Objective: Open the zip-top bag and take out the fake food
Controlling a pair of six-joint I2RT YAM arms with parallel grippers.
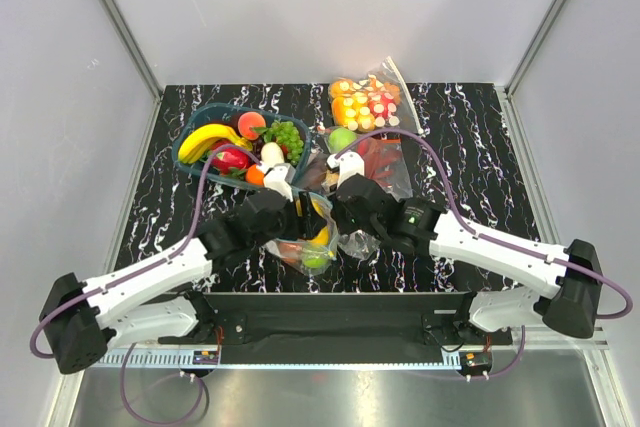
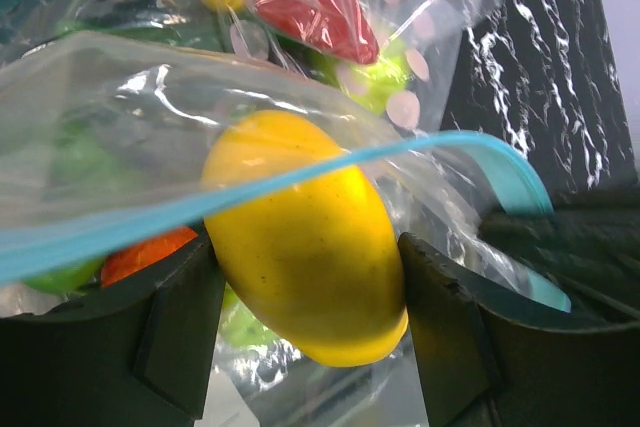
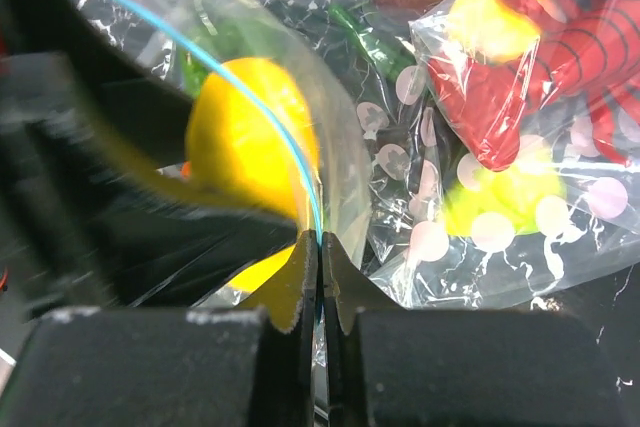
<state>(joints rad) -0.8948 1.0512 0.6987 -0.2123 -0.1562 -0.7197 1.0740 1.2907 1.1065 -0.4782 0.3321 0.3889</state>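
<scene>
The zip-top bag lies between my two arms at the table's near middle, its mouth held apart. The teal zipper strip runs across in front of a yellow fake fruit. My left gripper reaches into the bag, and both fingers press on that yellow fruit. An orange piece and a green fruit lie deeper in the bag. My right gripper is shut on the bag's edge at the teal strip, beside the yellow fruit.
A teal basket at the back left holds a banana, a peach and green grapes. A larger clear bag with a red toy lobster lies just behind the right gripper. A small bag of orange and red-white pieces sits at the back.
</scene>
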